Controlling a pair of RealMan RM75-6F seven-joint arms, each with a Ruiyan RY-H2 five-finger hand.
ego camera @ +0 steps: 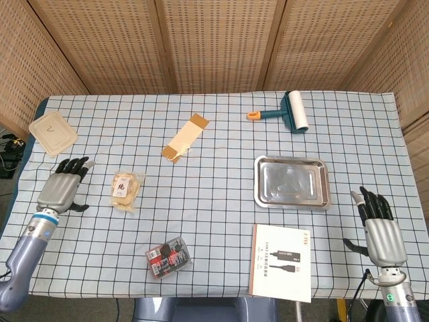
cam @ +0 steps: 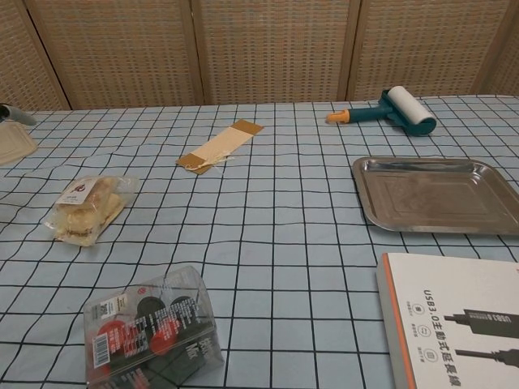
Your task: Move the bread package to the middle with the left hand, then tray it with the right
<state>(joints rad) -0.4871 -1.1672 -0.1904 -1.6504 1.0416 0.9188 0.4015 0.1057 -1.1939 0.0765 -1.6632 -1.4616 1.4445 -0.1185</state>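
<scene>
The bread package [ego camera: 125,190] [cam: 84,208], a clear bag of pale buns with a white label, lies flat on the checked cloth at the left. My left hand [ego camera: 62,188] hovers just left of it, fingers spread, holding nothing; a fingertip [cam: 16,113] pokes in at the chest view's left edge. The steel tray [ego camera: 292,182] [cam: 434,195] stands bare at the right. Near the table's front right corner is my right hand [ego camera: 380,228], open and away from everything.
A lint roller [ego camera: 289,112] lies at the back right, a brown card sleeve [ego camera: 185,137] at the back centre, a lidded container [ego camera: 52,132] at the far left. A clear box of dark and red items [ego camera: 167,257] and a white USB cable box lie along the front edge.
</scene>
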